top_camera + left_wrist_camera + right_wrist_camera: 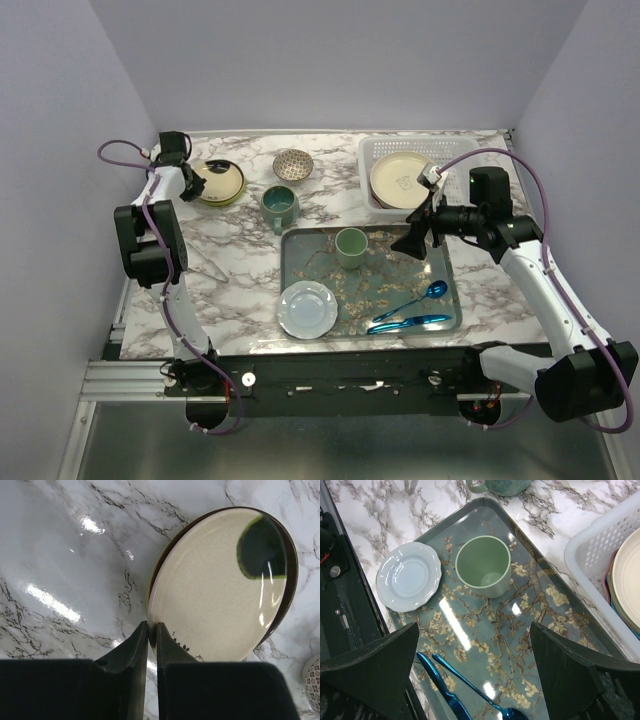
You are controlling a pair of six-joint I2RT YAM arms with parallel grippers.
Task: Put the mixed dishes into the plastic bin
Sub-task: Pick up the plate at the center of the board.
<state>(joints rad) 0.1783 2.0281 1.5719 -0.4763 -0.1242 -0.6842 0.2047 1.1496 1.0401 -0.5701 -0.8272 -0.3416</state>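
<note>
The marble desk [240, 270] fills our view, and on it the blossom-patterned tray [320, 262] [490, 630] sits along the near edge, centre to right. Next down in size is the white lattice bin [368, 170] [600, 555], in the far right corner and already loaded. We see the stacked cream plate [395, 180] [627, 585] on top, with a pink rim [608, 587] and a teal rim [622, 625] peeking out beneath it.

Over at the far left corner is the green-patched cream plate [222, 180] [210, 595]. The left gripper [195, 183] [152, 627] has its jaws pinched together on that plate's rim. From the wrist the plate looks tilted off the marble, and it is well apart from the bin.

The right gripper [418, 238] [474, 626] hovers over the far right part of the tray, just in front of the bin, with its fingers spread wide.

The pale blue scalloped plate [308, 308] [409, 576] lies at the tray's near left corner. The dark teal mug [279, 205] [500, 485] stands on the marble just beyond the tray's far left corner. The green cup [351, 246] [483, 565] is upright in the tray's far half.

The speckled bowl [292, 164] sits near the far edge, between the held plate and the bin. Smallest of all, the blue spoon [415, 299] [470, 685] and a second blue utensil [408, 323] [442, 690] lie side by side in the tray's near right corner
</note>
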